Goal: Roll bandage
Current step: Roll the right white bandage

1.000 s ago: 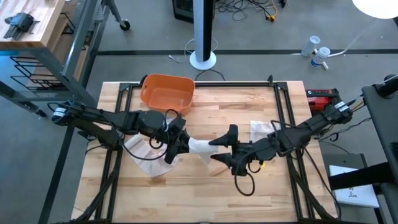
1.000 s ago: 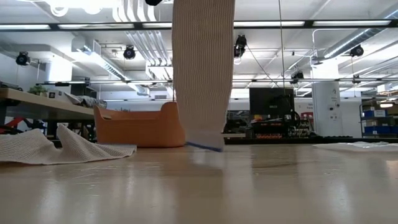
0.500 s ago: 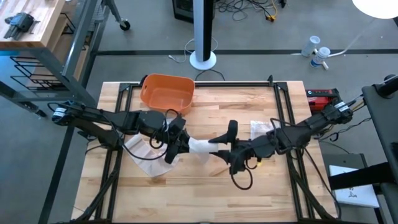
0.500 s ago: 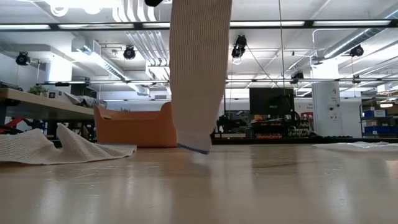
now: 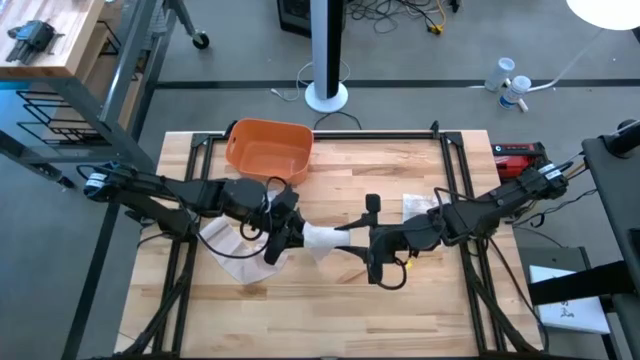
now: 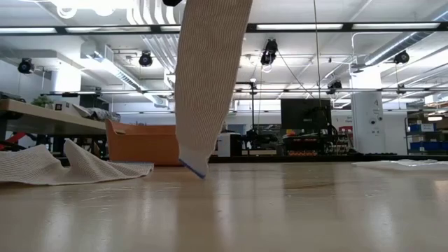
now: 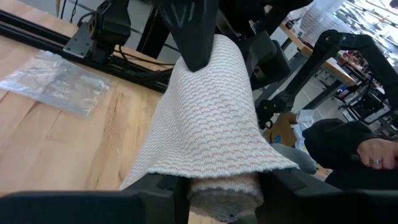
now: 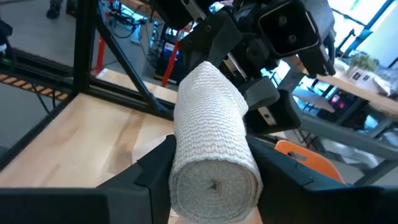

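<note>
Going left to right with the bandage [image 5: 320, 238] as the landmark: a loose cloth [image 5: 228, 242] lies crumpled to its left, and the orange bin [image 5: 268, 148] sits beyond that near the tabletop [image 5: 330, 310] back edge. The left pincer [image 5: 283, 232] is clamped on the bandage's left end, fingers [image 7: 163, 184] tight against the material. The bandage itself hangs mid-tabletop, off the wood, its loose tail dangling down in the low view [image 6: 206, 84] with the tip just above the surface. The right pincer [image 5: 372, 238] pinches the rolled end [image 8: 214, 158] on the bandage's right. Past that lies a clear plastic wrapper [image 5: 420, 207]. The front half of the tabletop is open wood, framed by black rails [image 5: 462, 180].
</note>
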Controlling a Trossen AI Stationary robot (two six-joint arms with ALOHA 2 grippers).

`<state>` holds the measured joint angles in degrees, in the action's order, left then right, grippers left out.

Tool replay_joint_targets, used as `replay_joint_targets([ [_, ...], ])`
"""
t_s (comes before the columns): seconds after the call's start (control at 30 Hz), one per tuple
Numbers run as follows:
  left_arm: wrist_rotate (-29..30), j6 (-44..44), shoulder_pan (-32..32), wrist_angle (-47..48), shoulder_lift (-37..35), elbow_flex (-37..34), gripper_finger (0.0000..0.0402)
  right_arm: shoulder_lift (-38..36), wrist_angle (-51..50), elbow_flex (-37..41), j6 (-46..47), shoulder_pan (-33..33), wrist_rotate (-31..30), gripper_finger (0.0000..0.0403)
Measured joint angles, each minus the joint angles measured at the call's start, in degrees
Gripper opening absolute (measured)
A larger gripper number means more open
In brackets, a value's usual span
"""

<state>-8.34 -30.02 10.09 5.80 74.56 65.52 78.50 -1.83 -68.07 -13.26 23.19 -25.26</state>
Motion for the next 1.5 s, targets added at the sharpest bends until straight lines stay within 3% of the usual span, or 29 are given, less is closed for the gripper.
replay_joint_targets([
  [0.53, 0.3, 0.8, -0.1, -0.2, 0.0, 0.0, 0.0116, 0.0, -1.2, 0.0, 4.9, -0.7, 0.6, 0.0185],
  [0.73, 0.2, 2.8, 0.0, -0.9, 0.0, 0.0, 0.0116, 0.0, -1.2, 0.0, 10.1, -2.1, 5.9, 0.0192],
  [1.13, 0.3, 5.6, -0.1, -1.2, 0.0, 0.0, 0.0119, 0.0, -0.7, 0.0, 13.1, -2.7, 6.3, 0.014],
  [1.37, 4.3, 12.6, 0.0, -1.4, -0.9, 0.0, 0.0162, 0.0, -0.2, 0.1, 13.3, -2.7, 6.0, 0.0108],
  [1.5, 5.2, 16.1, -0.1, -1.3, -3.6, 0.0, 0.0198, -0.3, -0.5, 0.1, 13.5, -2.8, 9.5, 0.0105],
])
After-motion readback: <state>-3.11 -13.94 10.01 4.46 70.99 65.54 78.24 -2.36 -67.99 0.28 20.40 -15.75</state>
